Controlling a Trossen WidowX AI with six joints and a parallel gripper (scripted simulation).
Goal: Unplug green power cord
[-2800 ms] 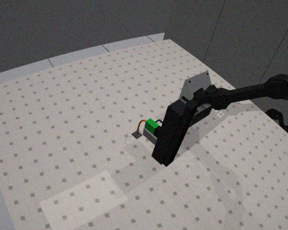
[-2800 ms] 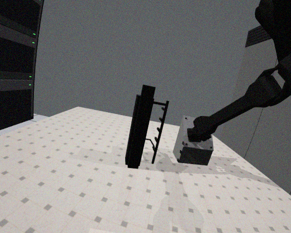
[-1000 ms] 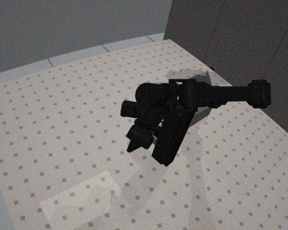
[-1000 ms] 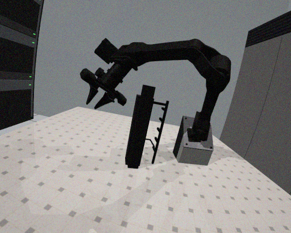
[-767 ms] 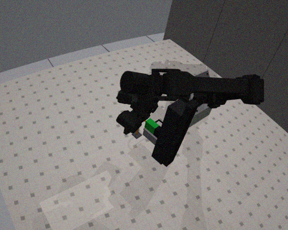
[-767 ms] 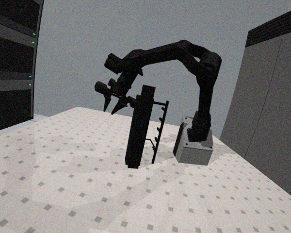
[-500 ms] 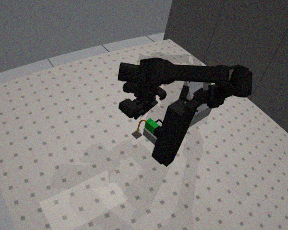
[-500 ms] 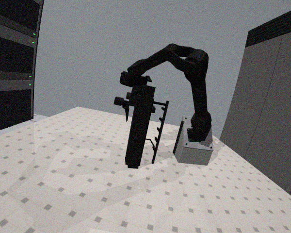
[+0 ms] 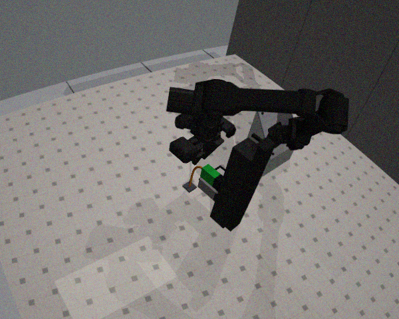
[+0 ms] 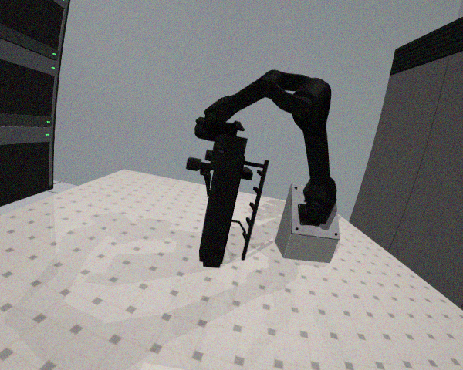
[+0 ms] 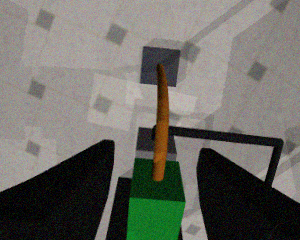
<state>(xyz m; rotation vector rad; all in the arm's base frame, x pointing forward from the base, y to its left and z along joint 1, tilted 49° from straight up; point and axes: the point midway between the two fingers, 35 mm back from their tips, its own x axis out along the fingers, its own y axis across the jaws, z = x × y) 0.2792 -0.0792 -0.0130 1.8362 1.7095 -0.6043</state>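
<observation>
Server rack [image 10: 18, 99] with green lights at left; black ladder-like rack [image 10: 255, 206] standing upright.

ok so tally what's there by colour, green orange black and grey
green: 1, the plug
orange: 1, the cord
black: 3, the power strip, the ladder-like rack and the arm with its gripper
grey: 3, the arm's base block, the small cord anchor and the block below the green plug
total: 8

Matt green plug [image 11: 154, 223], glossy dotted floor [image 10: 104, 254], matt black claw [image 11: 153, 194]
</observation>
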